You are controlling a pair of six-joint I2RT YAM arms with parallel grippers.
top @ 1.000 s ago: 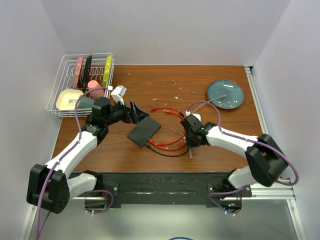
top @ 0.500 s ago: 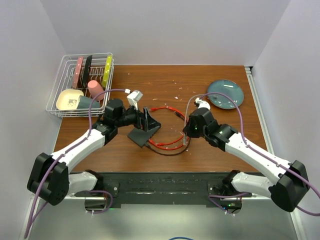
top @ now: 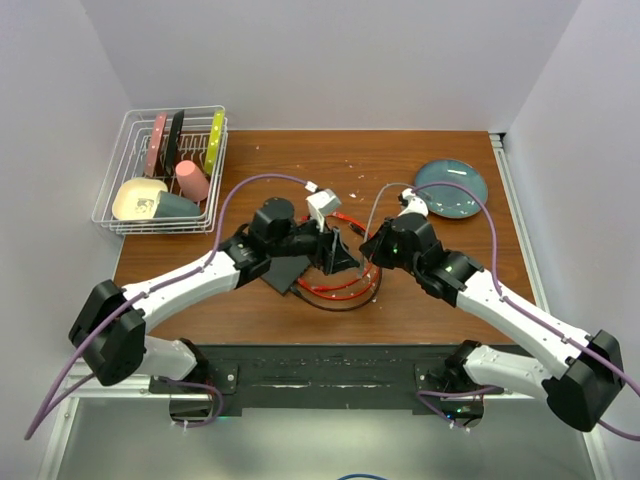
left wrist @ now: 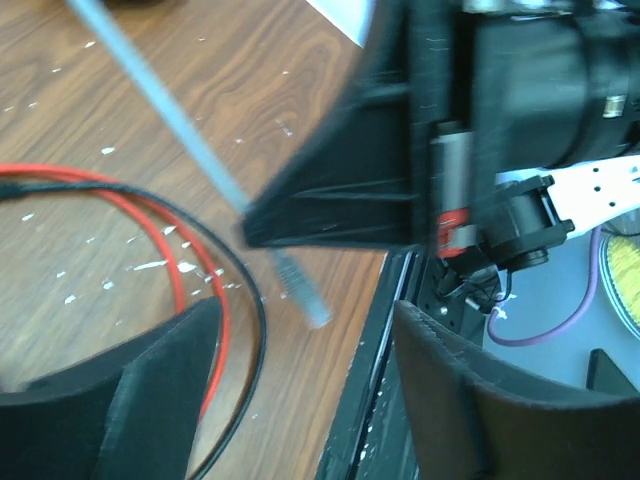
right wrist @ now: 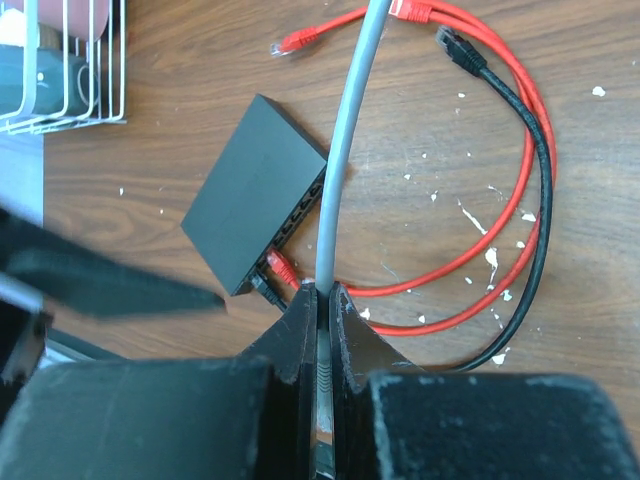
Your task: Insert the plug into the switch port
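Observation:
The switch (right wrist: 255, 205) is a flat black box on the wooden table, with its ports (right wrist: 295, 228) along one edge. A red plug (right wrist: 280, 268) and a black plug (right wrist: 262, 288) sit in that edge. In the top view the switch (top: 283, 270) lies partly under my left arm. My right gripper (right wrist: 322, 300) (top: 372, 250) is shut on a grey cable (right wrist: 345, 140), held above the table. The cable's plug (left wrist: 300, 290) sticks out past the right fingers. My left gripper (left wrist: 303, 312) (top: 338, 252) is open and empty, with the grey plug's tip at the mouth of its jaws.
Red and black cables (top: 345, 290) loop on the table by the switch. A blue-grey plate (top: 451, 187) lies at the back right, where the grey cable trails. A wire dish rack (top: 165, 165) with dishes stands at the back left. The table's front edge (left wrist: 375, 330) is close below.
My left arm has swung right, from beside the switch to just left of my right gripper. My right gripper has lifted with the grey cable and shifted slightly back.

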